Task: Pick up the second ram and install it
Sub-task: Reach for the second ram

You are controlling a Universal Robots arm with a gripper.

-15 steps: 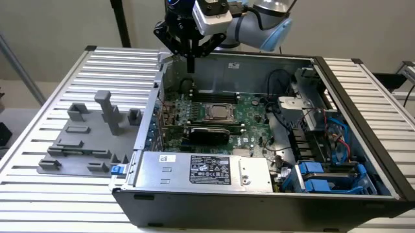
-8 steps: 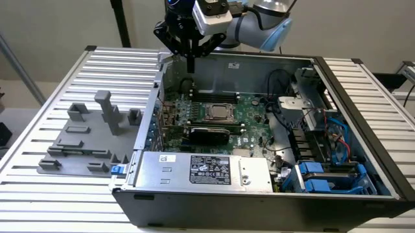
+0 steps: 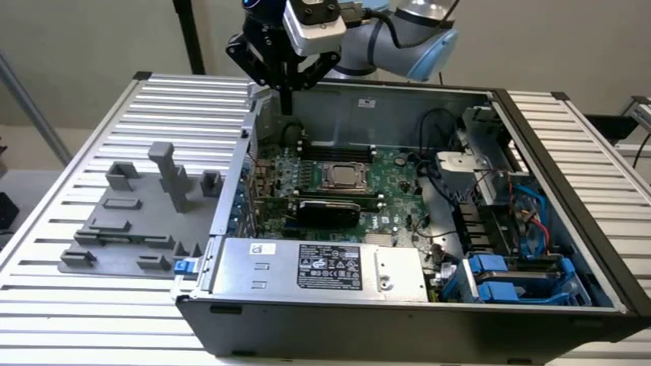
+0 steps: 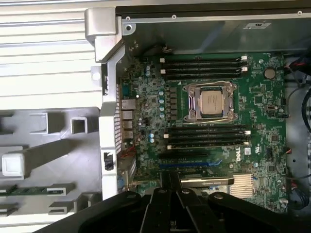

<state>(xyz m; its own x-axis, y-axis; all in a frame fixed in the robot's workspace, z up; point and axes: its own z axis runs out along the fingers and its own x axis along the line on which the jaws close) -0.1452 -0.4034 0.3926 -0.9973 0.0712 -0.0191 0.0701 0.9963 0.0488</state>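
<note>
The second ram (image 4: 38, 190), a thin green stick, lies in a slot of the grey holder tray (image 4: 58, 150) beside the computer case. My gripper (image 3: 288, 107) hangs above the far corner of the open case (image 3: 529, 152), on the exterior view's left, well above the motherboard (image 3: 382, 171). In the wrist view its fingers (image 4: 170, 175) stand pressed together, shut with nothing between them, over the motherboard (image 4: 262, 97) near its edge. Dark memory slots (image 4: 204, 65) run on both sides of the processor (image 4: 211, 101). I cannot tell which slots are filled.
The grey tray (image 3: 112, 255) with upright posts (image 3: 168, 171) sits on the slatted table (image 3: 61, 305) at the exterior view's left. Inside the case are a power supply (image 3: 325, 267), blue drive bays (image 3: 508, 282) and loose cables (image 3: 447, 175). The case wall (image 4: 109, 97) separates tray and motherboard.
</note>
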